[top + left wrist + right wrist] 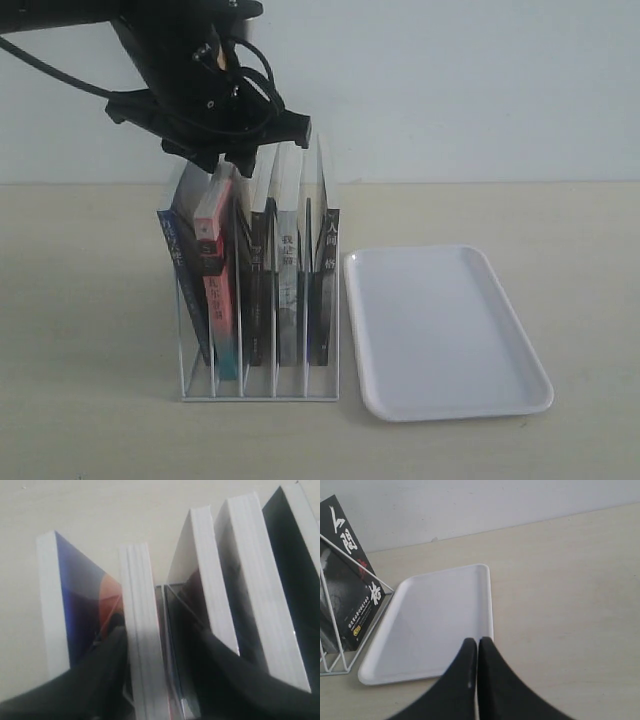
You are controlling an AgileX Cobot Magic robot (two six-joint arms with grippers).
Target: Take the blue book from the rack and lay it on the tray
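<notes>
— Where is the blue book (178,262)?
— In the end slot of the rack (258,396), farthest from the tray (450,411), top leaning outward.
— The left gripper (160,640)?
— Over the rack, fingers spread astride the neighbouring pink-spined book (218,300).
— The right gripper (477,645)?
— Held back short of the tray, fingers pressed together.

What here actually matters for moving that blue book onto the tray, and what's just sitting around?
Part of the job:
- blue book, in the rack's end slot
- rack
- tray, beside the rack
- left gripper, at the book tops

Just there:
- pink-red-spined book
- darker books in the other slots
- right gripper, shut, held back short of the tray
</notes>
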